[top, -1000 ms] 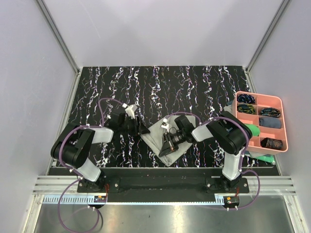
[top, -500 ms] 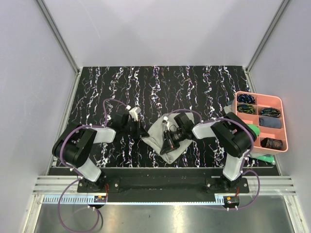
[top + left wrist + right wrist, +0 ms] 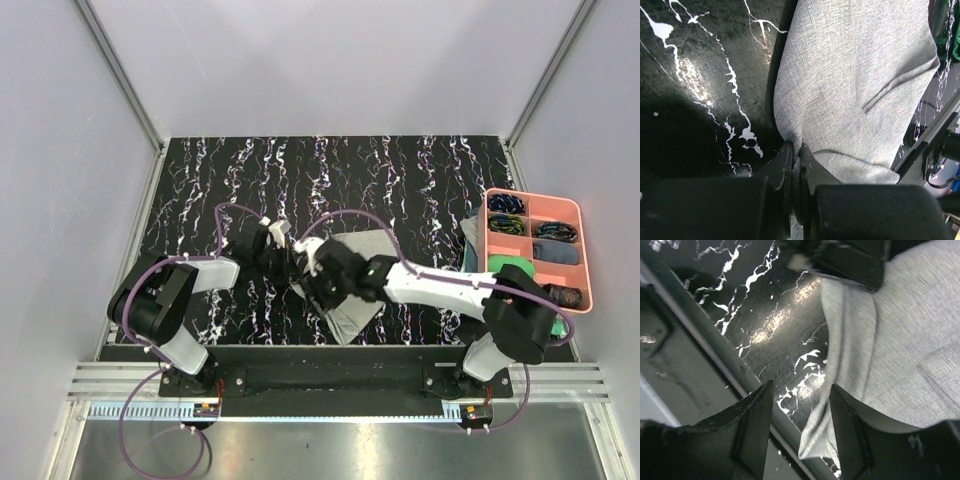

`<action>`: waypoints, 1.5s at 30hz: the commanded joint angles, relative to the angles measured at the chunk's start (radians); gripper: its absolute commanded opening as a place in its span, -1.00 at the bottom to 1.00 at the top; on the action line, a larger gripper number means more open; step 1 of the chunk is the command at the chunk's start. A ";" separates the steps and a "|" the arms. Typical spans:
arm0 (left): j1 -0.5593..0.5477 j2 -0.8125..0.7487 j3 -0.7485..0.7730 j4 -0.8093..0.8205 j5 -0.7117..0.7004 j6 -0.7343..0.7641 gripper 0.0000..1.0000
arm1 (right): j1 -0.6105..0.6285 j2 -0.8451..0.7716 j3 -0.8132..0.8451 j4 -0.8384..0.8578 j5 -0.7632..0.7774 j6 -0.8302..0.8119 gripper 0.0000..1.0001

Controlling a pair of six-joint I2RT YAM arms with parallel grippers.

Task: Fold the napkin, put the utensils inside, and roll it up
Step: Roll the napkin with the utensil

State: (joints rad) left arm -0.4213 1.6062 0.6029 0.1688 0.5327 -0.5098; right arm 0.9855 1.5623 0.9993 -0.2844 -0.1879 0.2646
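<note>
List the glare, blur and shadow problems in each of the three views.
Top external: right arm and gripper motion-blurred, evenly lit, the table pattern crisp. Left wrist: napkin weave in focus, the left gripper a dark, soft foreground, heavy shadow lower left. Right wrist: whole picture slightly blurred, a glare patch on the glossy table beside the napkin edge, right gripper underlit.

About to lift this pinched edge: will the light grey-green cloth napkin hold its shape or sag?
Probably sags: the light grey-green cloth napkin wrinkles and folds where the left gripper pinches its edge. Likely light too: the weave looks thin.
</note>
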 commanded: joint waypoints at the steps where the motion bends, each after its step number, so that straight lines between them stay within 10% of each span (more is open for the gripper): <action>1: -0.005 0.027 -0.009 -0.134 -0.065 0.013 -1.00 | 0.157 0.053 0.064 -0.050 0.428 -0.088 0.14; 27: -0.005 0.018 0.005 -0.150 -0.059 0.028 -1.00 | 0.194 0.265 0.073 0.005 0.530 -0.186 0.13; 32: -0.005 -0.002 0.006 -0.144 -0.056 0.024 -1.00 | 0.147 0.219 0.042 0.005 0.353 -0.166 -0.24; 40: 0.047 -0.138 0.006 -0.143 -0.120 -0.029 0.33 | 0.070 0.168 -0.060 0.051 0.065 -0.120 -0.69; 45: 0.090 -0.236 -0.061 -0.126 -0.194 -0.055 0.54 | -0.013 0.150 -0.099 0.088 -0.149 -0.087 -0.77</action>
State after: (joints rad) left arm -0.3588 1.4517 0.5907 0.0395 0.4313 -0.5442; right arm 1.0191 1.7180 0.9504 -0.1745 -0.0856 0.1303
